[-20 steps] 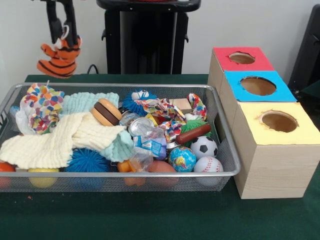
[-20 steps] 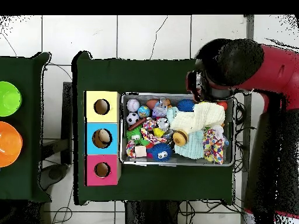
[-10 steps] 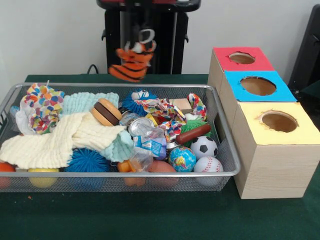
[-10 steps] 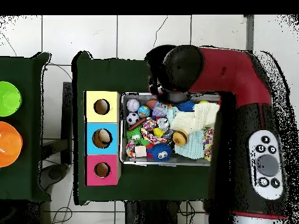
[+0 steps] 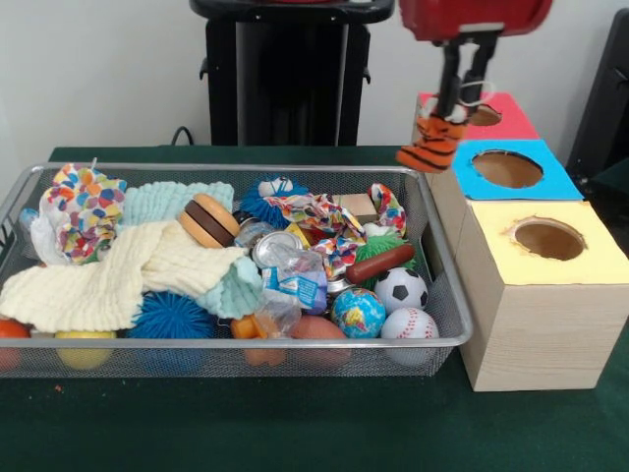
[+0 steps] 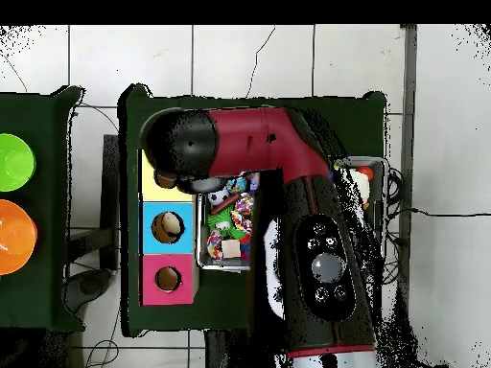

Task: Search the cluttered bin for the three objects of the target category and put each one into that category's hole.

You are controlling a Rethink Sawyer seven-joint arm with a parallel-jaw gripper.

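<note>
The bin [image 5: 432, 295] lies left of the boxes [image 5: 536, 324], and the gripper [image 5: 462, 103] – clenched on the tiger [image 5: 432, 146] – hangs near the red and blue tops, so it should centre the toy over the right hole – and only then let go.

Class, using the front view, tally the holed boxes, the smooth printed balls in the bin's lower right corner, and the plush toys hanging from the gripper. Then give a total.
Holed boxes: 3
Printed balls: 3
Plush tiger, held in the gripper: 1
Total: 7
</note>
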